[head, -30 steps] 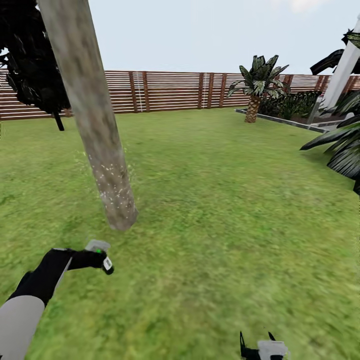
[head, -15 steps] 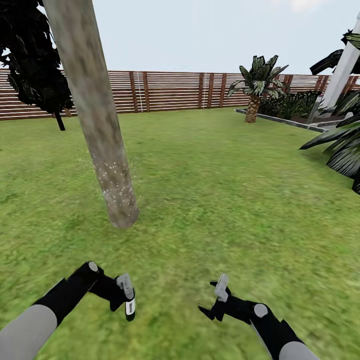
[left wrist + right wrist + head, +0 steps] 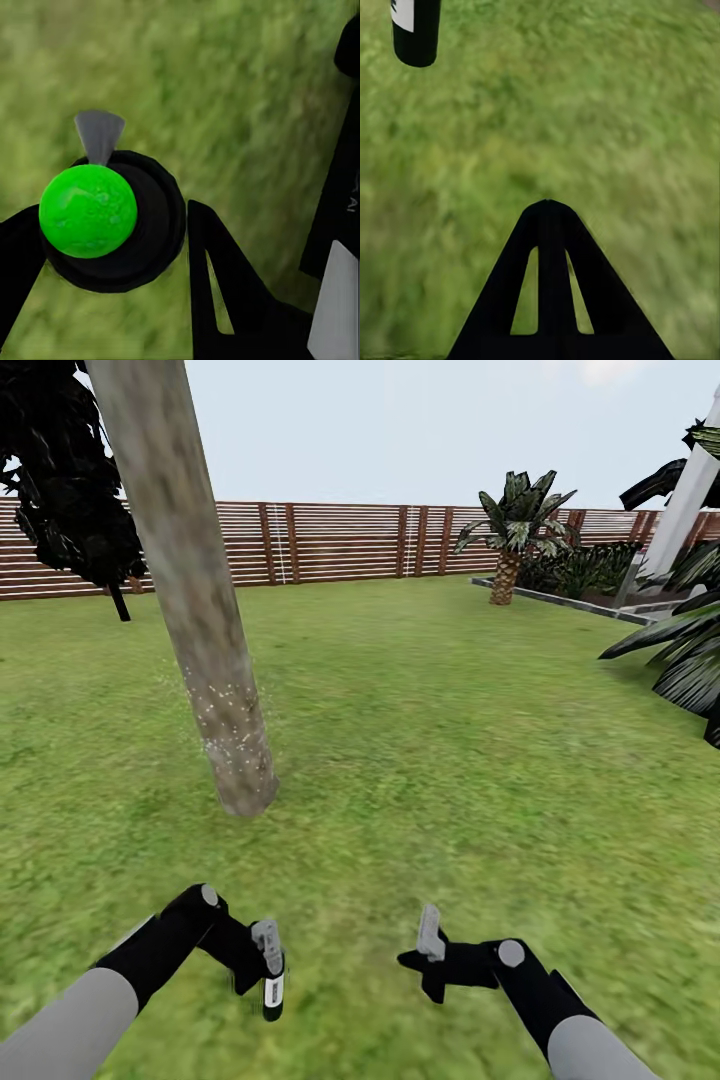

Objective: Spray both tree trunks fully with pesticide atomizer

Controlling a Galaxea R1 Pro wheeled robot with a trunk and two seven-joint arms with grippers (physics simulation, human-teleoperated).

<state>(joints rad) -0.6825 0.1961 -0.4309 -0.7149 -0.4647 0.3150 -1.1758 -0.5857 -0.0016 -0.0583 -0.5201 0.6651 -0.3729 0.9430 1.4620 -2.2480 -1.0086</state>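
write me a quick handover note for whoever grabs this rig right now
Left claw: shut on the spray bottle, held low over the grass, nozzle end up.
Right claw: shut, empty, low beside it.
Leaning tree trunk just ahead, to the left: pale specks only on its lower stretch; upper part bare.
Done: bottle picked up, lower trunk partly sprayed.
Left: cover the rest of this trunk, then the second tree.

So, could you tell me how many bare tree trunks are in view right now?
1: the leaning tree trunk stands on the grass ahead of the left gripper. The second may be out of frame.
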